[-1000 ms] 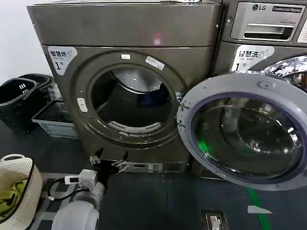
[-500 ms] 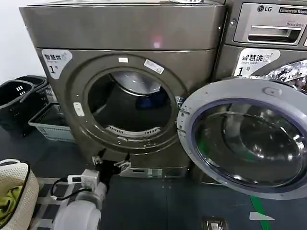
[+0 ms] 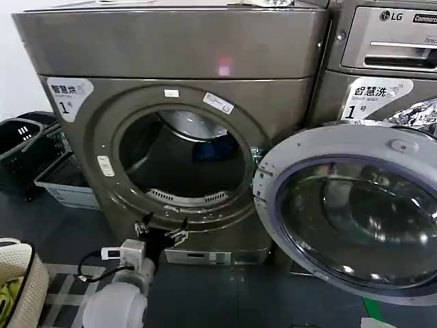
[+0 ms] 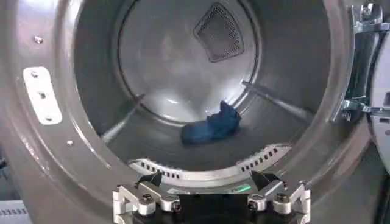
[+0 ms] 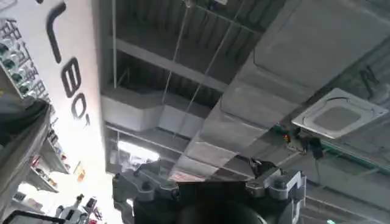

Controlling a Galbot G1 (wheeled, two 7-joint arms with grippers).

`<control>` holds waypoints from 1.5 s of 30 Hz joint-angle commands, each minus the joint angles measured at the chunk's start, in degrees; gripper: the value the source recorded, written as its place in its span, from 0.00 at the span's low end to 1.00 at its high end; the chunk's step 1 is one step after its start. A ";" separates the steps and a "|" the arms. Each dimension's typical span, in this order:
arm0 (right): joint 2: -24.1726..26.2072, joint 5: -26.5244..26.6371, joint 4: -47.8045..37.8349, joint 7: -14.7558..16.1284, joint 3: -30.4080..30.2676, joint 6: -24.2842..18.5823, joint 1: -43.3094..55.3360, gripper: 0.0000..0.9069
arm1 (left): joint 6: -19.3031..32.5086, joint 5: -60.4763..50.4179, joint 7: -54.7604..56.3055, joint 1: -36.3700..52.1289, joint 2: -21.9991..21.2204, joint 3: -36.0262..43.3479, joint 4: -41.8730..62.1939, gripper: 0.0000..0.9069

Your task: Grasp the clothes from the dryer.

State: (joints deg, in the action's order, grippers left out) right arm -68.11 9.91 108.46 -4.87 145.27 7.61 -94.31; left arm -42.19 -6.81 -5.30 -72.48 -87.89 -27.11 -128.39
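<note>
a self-service laundry: a large bronze-grey dryer (image 3: 171,123) with a numbered sticker (image 3: 66,93) stands beside an lg commercial washer (image 3: 386,61), plastic laundry baskets (image 3: 34,160) sit on the dark floor, and exposed ceiling ducts (image 5: 292,79) run overhead.

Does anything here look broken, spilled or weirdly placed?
Nothing stands out. The bronze-grey dryer has its round glass door swung open, one crumpled blue cloth lies in its drum, and the left gripper hangs open below the opening.
</note>
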 commanded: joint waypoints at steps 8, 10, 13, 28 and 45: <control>0.00 0.01 -0.18 0.00 0.08 -0.08 -0.02 1.00 | -2.81 -0.07 -0.03 -0.30 0.02 0.05 -0.27 1.00; 0.01 0.02 -0.31 0.01 0.13 -0.09 -0.02 1.00 | -2.81 -0.07 -0.05 -0.36 0.03 0.05 -0.30 1.00; 0.01 0.01 -0.34 0.00 0.17 -0.08 -0.03 1.00 | -2.81 -0.01 0.02 -0.37 -0.01 0.09 -0.23 1.00; -0.07 0.05 -0.45 0.06 0.41 -0.10 0.01 1.00 | -2.81 0.23 1.16 -0.06 -0.12 0.78 0.13 1.00; -0.10 0.07 -0.49 0.13 0.52 -0.16 -0.03 1.00 | -2.81 0.21 1.07 -0.33 0.00 0.79 0.03 1.00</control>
State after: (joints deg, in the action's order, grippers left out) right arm -68.30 9.97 107.88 -4.72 145.76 7.44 -94.33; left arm -42.19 -6.61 -4.29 -72.78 -87.92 -26.34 -128.36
